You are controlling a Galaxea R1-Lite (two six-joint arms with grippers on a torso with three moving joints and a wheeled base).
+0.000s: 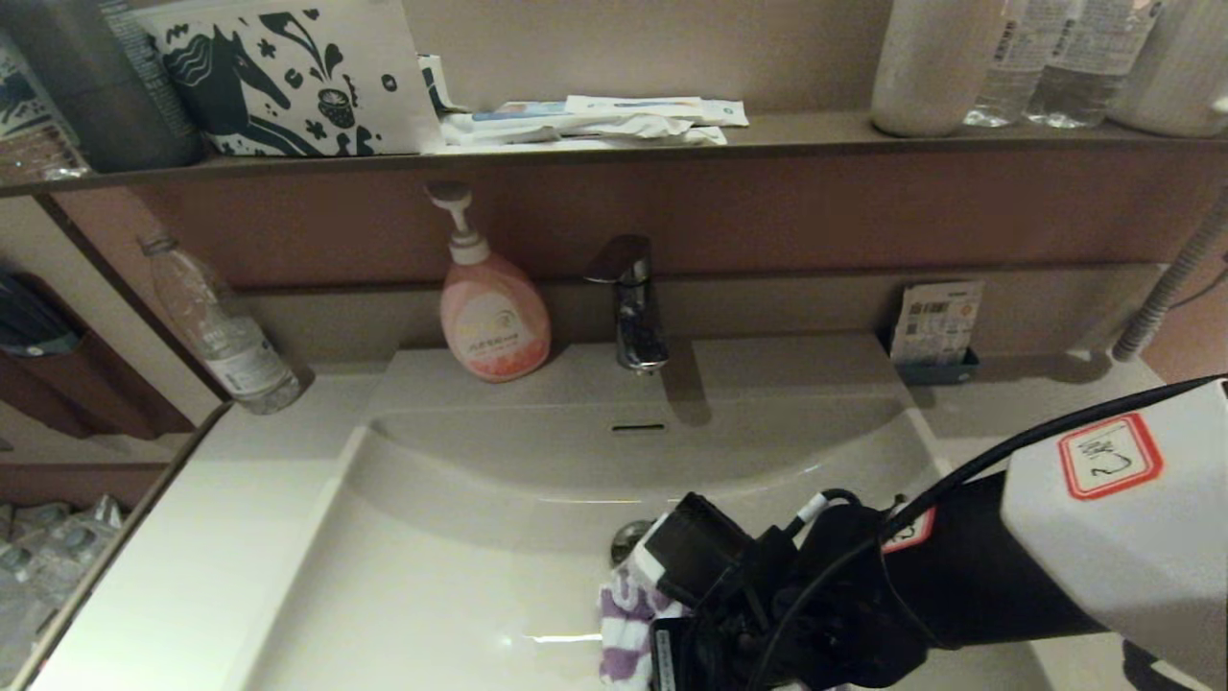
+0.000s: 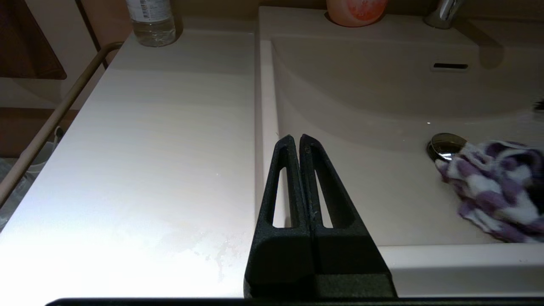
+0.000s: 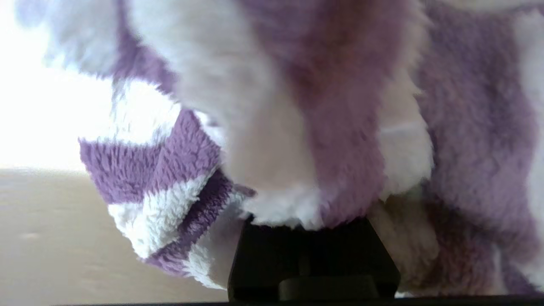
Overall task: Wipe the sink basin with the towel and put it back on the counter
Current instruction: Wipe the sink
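Observation:
The purple-and-white striped towel lies bunched on the floor of the cream sink basin, just in front of the chrome drain plug. My right gripper reaches down into the basin and is shut on the towel, which buries its fingertips. In the left wrist view the towel touches the drain plug. My left gripper hangs shut and empty over the basin's left rim, beside the counter.
A pink soap pump bottle and the chrome tap stand behind the basin. A water bottle stands at the counter's far left. A small card holder sits at the right. A brown shelf runs above.

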